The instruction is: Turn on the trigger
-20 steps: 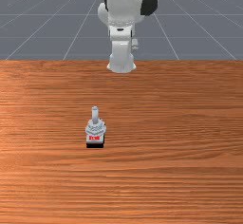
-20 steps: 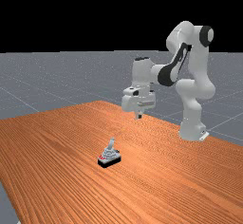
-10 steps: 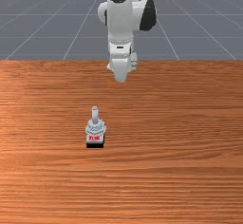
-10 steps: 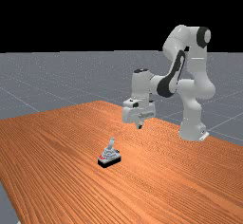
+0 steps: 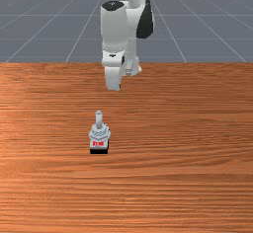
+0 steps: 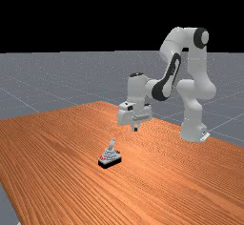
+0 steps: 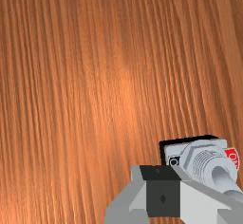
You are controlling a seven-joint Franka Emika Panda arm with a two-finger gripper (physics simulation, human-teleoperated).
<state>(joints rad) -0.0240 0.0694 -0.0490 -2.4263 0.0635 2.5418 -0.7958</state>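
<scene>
The tool [image 6: 136, 129] is hanging above the bench [image 6: 57, 138], its fingers closing on each other and holding nothing. The switch [image 5: 99, 132] is sitting lower, farther out from the arm [image 6: 192, 124], slightly toward the front view's left. Its lever [image 6: 112, 144] is leaning armward, away from the red mark [image 5: 98, 143]; nothing seems to be blocking the approach.

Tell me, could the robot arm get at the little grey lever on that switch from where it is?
Probably yes. The gripper hangs higher than the lever, toward the far view's right. I see nothing between them, and the lever sticks up, so the way looks free.
</scene>
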